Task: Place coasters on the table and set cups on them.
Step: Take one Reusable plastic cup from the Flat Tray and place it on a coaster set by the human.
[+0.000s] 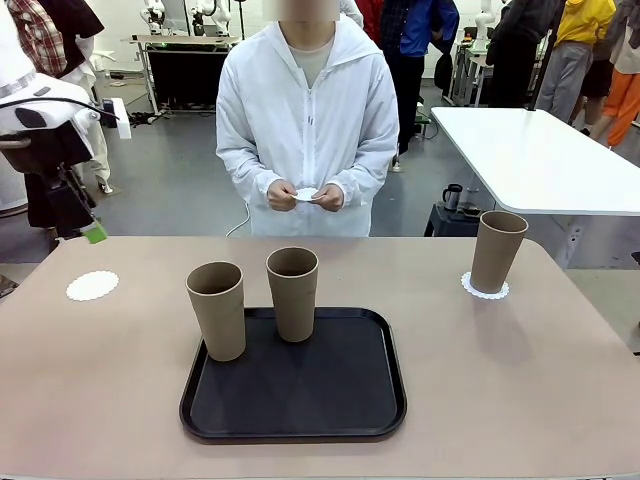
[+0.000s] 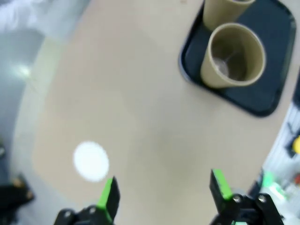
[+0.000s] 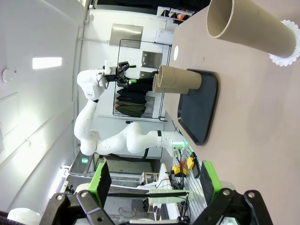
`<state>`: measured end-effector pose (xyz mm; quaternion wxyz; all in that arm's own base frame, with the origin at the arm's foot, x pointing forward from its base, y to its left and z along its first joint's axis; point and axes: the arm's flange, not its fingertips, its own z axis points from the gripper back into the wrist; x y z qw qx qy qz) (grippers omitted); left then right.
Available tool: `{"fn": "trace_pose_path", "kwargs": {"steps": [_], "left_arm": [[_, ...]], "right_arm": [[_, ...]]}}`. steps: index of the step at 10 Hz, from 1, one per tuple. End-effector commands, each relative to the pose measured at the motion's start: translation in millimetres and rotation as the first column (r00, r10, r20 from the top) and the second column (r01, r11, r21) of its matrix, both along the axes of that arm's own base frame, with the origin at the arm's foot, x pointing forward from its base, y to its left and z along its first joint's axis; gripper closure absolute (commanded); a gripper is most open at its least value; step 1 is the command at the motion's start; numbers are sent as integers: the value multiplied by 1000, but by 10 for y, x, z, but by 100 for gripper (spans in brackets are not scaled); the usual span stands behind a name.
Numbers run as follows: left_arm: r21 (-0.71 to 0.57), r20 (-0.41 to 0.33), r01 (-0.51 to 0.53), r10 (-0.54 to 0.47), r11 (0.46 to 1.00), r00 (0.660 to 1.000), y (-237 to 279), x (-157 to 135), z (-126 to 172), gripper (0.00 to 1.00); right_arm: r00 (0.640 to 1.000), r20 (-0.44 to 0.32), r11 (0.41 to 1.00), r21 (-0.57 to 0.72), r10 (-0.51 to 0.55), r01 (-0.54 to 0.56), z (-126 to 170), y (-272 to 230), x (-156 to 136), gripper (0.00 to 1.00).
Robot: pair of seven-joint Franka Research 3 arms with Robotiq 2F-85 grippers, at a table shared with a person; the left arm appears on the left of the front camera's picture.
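Note:
Two tan cups [image 1: 217, 310] [image 1: 292, 293] stand on the black tray [image 1: 350, 400]. Another cup [image 1: 497, 250] stands on a white lacy coaster [image 1: 485, 289] at the table's right. A bare coaster [image 1: 92, 285] lies on the beige table [image 1: 520, 400] at the left. The person holds one more coaster [image 1: 306, 194] in both hands. My left gripper [image 2: 164, 192] hangs open above the table, beside the bare coaster [image 2: 91, 161], with the tray cups [image 2: 233, 55] farther off. My right gripper [image 3: 154, 180] is open with nothing between its fingers, away from the cup [image 3: 248, 28] on its coaster [image 3: 286, 44].
The left arm [image 1: 45, 150] hovers over the table's far-left corner. A white-topped table [image 1: 540, 155] stands behind at the right, with a small dark mug [image 1: 452, 196] beside it. Other people stand in the background.

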<state>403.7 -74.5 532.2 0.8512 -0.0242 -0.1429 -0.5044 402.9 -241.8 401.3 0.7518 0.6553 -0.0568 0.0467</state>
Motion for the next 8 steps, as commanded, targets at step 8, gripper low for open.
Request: {"fn": "trace_pose_path", "kwargs": {"steps": [8], "left_arm": [[-692, 127, 374, -406, 617, 905, 419, 311, -1499, 0]], "right_arm": [[1000, -4, 1000, -2, -1, 1, 5, 1, 2, 0]]}}
